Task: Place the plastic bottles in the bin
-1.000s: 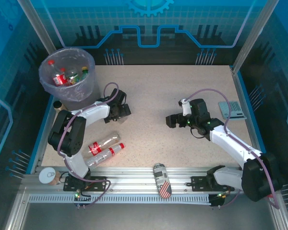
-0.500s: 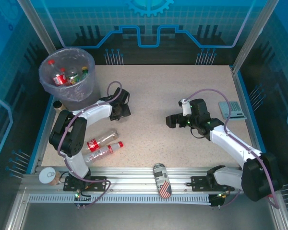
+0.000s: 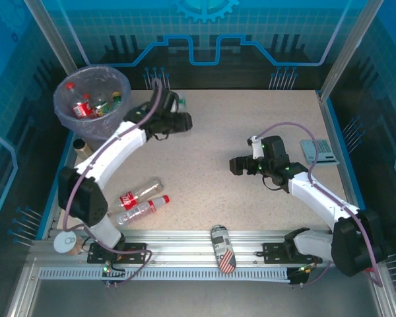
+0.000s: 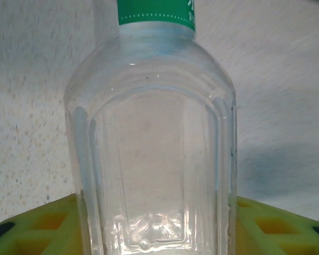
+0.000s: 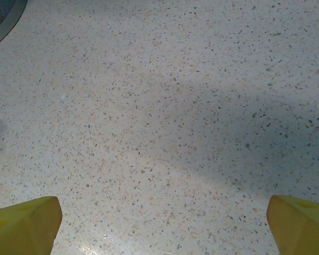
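table: speckled beige tabletop [image 3: 251, 125] | bin: round grey waste bin with bluish bag liner [image 3: 86, 129], far-left corner, bottles inside | right gripper [image 3: 236, 165]: mid-table, jaws spread wide, nothing between | left gripper [image 3: 183, 120]: just right of the bin, yellow fingers [image 4: 37, 228] clamped on clear green-labelled plastic bottle [image 4: 154, 133] | two clear red-labelled plastic bottles [image 3: 137, 195]: lying side by side, near-left on the tabletop

The left arm [image 3: 112, 148] and the right arm [image 3: 317, 197] are both made of smooth white links joined by bulky black joint housings. A thin mauve cable [image 3: 284, 124] runs loosely along each arm. Each rises from a black base on a flat black mounting plate [image 3: 119, 253] with a small green light nearby. The left gripper [image 3: 181, 119] and right gripper [image 3: 236, 165] are black heads carrying yellow-green plastic fingers [image 4: 37, 228] moulded with square pockets.
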{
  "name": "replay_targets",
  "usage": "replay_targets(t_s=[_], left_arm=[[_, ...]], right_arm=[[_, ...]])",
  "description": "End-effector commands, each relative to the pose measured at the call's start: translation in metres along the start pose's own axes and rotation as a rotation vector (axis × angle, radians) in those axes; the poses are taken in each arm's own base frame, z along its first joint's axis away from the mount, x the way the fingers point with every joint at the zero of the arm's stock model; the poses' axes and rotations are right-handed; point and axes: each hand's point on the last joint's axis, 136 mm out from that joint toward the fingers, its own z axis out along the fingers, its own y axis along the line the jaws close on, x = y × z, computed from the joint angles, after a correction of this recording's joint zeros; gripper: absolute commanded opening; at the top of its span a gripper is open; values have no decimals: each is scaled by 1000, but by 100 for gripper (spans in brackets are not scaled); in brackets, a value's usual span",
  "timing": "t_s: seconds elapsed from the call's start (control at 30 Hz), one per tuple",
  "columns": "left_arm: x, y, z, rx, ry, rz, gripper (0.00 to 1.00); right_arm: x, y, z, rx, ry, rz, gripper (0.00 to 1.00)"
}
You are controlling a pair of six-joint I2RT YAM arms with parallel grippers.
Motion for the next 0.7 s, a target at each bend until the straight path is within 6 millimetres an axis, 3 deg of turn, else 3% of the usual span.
replay_targets(t_s=[0.0,0.17,0.37,0.5,0.67], left_arm=[[-19,9,-55,107,28,-49,27],[-58,51,-114,98,-97,-137,1],[-100,96,-169,156,-269,-304,0],[-126,125,-186,216,-338,-408,0],[-140,167,-178,148,-332,-490,0]], right_arm=[[-1,-6,-3,21,-11,25,100],[1,-9,-4,20,-19,29,100],[1,-10,-4,11,-23,30,100],[3,-11,-4,14,-23,32,100],[6,-13,-4,17,-21,37,100]])
